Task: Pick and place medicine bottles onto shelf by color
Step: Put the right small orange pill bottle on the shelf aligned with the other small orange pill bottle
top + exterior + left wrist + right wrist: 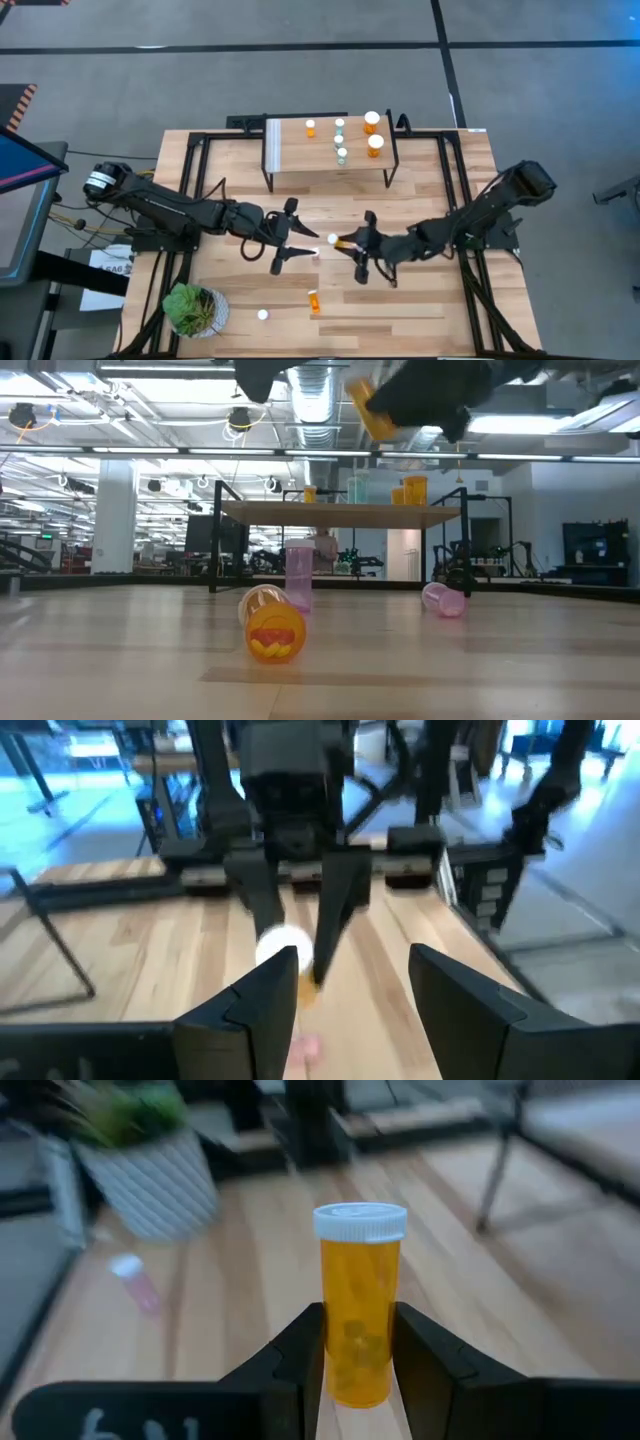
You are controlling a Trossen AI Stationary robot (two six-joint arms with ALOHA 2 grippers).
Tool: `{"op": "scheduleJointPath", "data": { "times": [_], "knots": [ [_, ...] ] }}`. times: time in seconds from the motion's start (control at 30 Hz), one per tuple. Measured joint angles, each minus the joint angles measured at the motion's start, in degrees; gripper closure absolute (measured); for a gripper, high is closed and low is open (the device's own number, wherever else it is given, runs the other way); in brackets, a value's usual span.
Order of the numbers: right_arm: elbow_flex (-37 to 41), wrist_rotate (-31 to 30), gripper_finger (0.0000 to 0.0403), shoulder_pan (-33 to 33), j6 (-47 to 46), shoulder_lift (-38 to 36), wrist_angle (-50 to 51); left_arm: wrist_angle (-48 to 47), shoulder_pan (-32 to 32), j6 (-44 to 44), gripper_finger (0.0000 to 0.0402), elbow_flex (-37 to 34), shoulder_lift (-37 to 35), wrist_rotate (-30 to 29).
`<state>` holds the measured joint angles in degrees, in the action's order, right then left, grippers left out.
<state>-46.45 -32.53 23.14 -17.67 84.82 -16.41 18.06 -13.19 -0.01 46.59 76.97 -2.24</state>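
Note:
My right gripper [352, 243] is over the table's middle, shut on an orange medicine bottle [358, 1320] with a white cap. My left gripper [303, 246] faces it from the left, fingers open [350, 1010] and nothing between them. The shelf [290, 150] stands at the far side and carries a small orange bottle [310, 127], three pale green ones [340, 140] and two wider orange ones [373, 133], all upright. On the table an orange bottle [272, 630] lies on its side, a pink one [298, 575] stands upright, and another pink one [443, 600] lies down. My right gripper pinches the orange bottle's lower body [345, 1365] between its two fingers. The fingers come nearly level from the table's right. The capped end [360, 1222] sticks out past the fingertips toward my left gripper. The bottle is tilted and lifted clear of the table [368, 410].
A potted plant [195, 310] stands at the near left corner, with a pink bottle [263, 315] standing beside it. The shelf's black legs [268, 180] reach down to the table at the far side. Bare wood lies between the shelf and both grippers.

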Motion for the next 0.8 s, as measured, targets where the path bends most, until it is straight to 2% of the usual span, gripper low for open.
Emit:
{"op": "scheduleJointPath", "data": {
  "times": [0.17,0.33,0.8],
  "knots": [
    [1.6,5.3,0.028,-3.1,6.6,0.2,-9.3,2.3,0.8,-1.2,0.0221,0.1,2.5,-1.6],
    [1.7,7.2,0.028,-4.5,6.2,2.1,-9.6,2.2,1.6,-3.6,0.0215,0.1,3.0,-6.0],
    [1.5,8.9,0.028,-4.0,5.1,4.9,-13.5,0.8,1.7,-5.4,0.0156,0.1,3.0,-6.7]
  ]
}}
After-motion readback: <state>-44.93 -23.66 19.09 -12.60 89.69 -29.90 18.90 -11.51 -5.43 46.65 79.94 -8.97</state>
